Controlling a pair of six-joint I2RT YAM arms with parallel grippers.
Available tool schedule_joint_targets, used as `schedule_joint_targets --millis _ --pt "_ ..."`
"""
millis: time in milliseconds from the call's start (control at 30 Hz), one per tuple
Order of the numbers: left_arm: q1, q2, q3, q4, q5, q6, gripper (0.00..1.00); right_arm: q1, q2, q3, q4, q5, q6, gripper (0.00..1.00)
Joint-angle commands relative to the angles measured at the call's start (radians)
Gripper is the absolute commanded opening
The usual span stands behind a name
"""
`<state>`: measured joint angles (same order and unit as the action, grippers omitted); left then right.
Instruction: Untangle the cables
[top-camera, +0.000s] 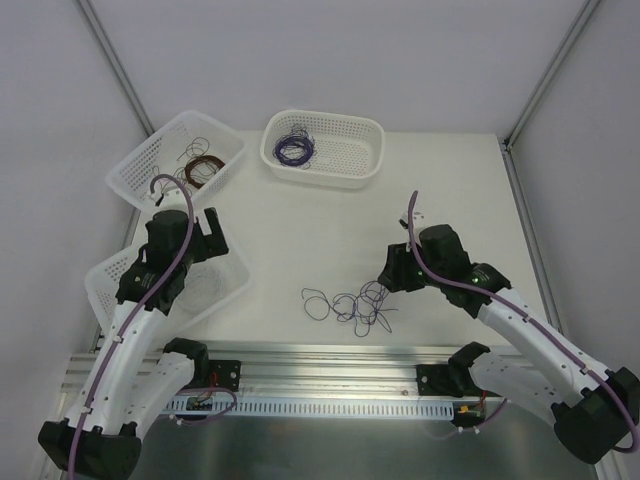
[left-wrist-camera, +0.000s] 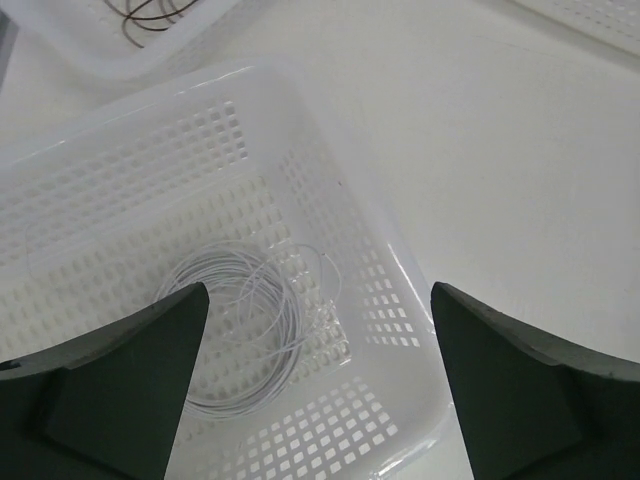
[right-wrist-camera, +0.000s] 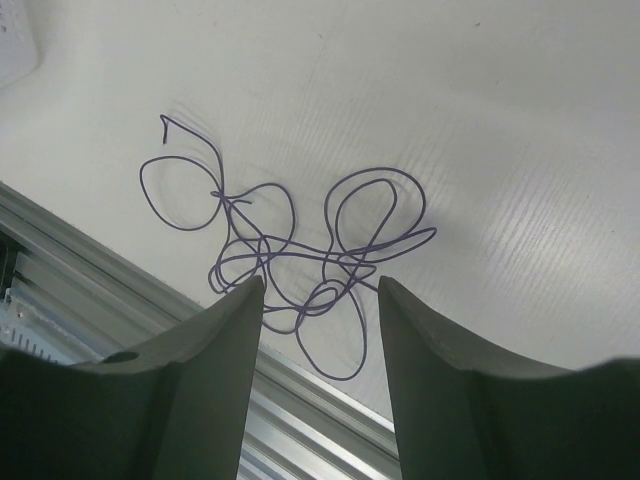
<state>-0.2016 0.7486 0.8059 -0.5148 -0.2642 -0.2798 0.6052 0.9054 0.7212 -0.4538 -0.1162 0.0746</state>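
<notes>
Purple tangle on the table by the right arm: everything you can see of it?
The purple tangle is hair-thin wire, seemingly one strand, in loose overlapping loops with one free end poking out. It lies flat on the white table near the front edge. The right gripper stands over its near loops, jaws apart; contact unclear.

Purple cables (top-camera: 350, 303) on the white worktop (top-camera: 330, 225). All white and grid-perforated: the near-left basket (left-wrist-camera: 130, 150) with a whitish coil (left-wrist-camera: 270, 300), the far-left basket (top-camera: 150, 160) with brown coils (top-camera: 200, 167), the far basket (top-camera: 350, 150) with a purple coil (top-camera: 294, 148)
</notes>
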Motion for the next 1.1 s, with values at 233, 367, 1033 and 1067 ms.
schedule_joint_targets --millis 233,367,1033,1067 --pt "-0.004 -0.003 0.024 -0.002 0.383 -0.088 0.99 0.007 0.023 0.035 0.003 0.009 -0.015 0.53" --pt "-0.094 0.012 0.029 0.013 0.431 -0.113 0.99 0.021 0.047 0.041 -0.002 -0.008 -0.032 0.52" --pt "-0.825 0.719 0.249 0.340 0.335 -0.009 0.95 0.024 -0.072 -0.002 -0.127 0.328 0.132 0.62" --pt "-0.843 0.745 0.274 0.341 0.335 -0.010 0.93 0.025 -0.080 -0.003 -0.134 0.351 0.143 0.63"
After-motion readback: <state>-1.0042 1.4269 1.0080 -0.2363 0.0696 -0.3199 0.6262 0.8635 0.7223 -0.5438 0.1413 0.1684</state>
